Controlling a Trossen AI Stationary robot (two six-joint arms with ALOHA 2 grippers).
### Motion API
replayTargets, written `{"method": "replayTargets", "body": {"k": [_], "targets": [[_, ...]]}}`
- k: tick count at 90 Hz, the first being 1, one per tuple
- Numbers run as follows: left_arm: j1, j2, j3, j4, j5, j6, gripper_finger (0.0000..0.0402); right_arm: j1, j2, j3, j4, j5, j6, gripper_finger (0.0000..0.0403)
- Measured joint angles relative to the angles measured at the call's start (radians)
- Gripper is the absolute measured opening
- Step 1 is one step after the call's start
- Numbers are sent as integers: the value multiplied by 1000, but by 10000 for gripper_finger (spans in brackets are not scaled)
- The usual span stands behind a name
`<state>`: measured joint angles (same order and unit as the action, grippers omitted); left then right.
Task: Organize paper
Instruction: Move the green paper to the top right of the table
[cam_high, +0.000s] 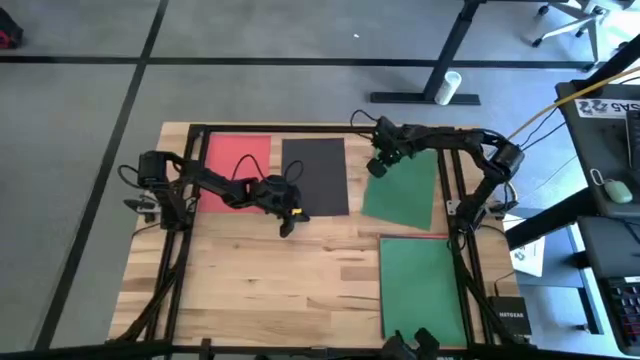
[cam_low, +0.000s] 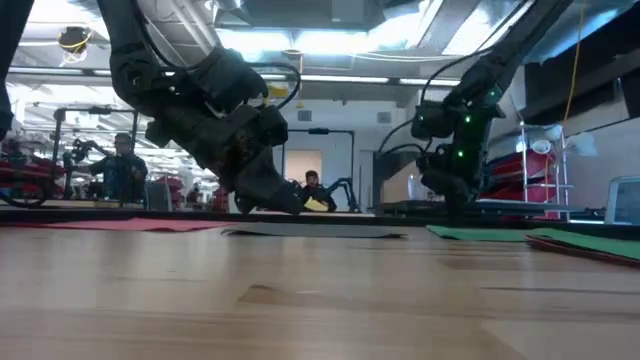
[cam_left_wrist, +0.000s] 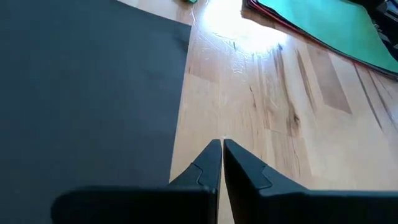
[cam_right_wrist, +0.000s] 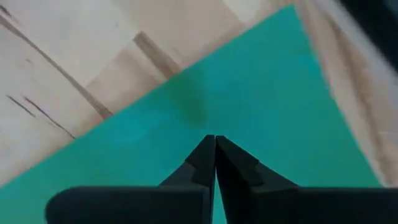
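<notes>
Three single sheets of paper lie flat on the wooden table: a red one (cam_high: 238, 165) at the far left, a black one (cam_high: 315, 175) beside it, and a green one (cam_high: 402, 185), skewed, at the far right. A stack with a green sheet on top (cam_high: 422, 285) and a red edge beneath lies at the near right. My left gripper (cam_high: 288, 222) is shut and low over bare wood, just beside the black sheet's near edge (cam_left_wrist: 177, 124). My right gripper (cam_high: 378, 168) is shut and down on the skewed green sheet (cam_right_wrist: 261, 81). My left gripper's shut tips (cam_left_wrist: 222, 143) hang over the wood right beside the black sheet; I cannot tell whether they touch table or paper. My right gripper sets its shut fingertips (cam_right_wrist: 205, 149) down on the green sheet near its far left corner (cam_right_wrist: 186, 115), slanting from above. The sheet lies flat on the table.
Dark frame rails run along the table's left, right and far edges (cam_high: 460, 190). A black box (cam_high: 508, 312) sits at the near right corner. Bare wood (cam_high: 280, 290) fills the near left and middle. People show in the room beyond the table (cam_low: 125, 165).
</notes>
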<state>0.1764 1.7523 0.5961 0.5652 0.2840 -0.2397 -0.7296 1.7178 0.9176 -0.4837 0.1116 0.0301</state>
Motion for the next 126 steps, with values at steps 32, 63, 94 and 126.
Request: {"method": "replayTargets", "body": {"k": [32, 63, 94, 126], "targets": [[0, 1, 0, 0, 0, 0, 0, 2, 26, 3, 55, -107, -69, 0], [0, 1, 0, 0, 0, 0, 0, 3, 28, 2, 75, -203, -142, 0], [0, 1, 0, -9, 0, -7, 0, 3, 31, 80, 66, -202, -169, 0], [0, 1, 0, -11, 0, -10, 0, 3, 26, 135, -246, -196, -192, 0]]}}
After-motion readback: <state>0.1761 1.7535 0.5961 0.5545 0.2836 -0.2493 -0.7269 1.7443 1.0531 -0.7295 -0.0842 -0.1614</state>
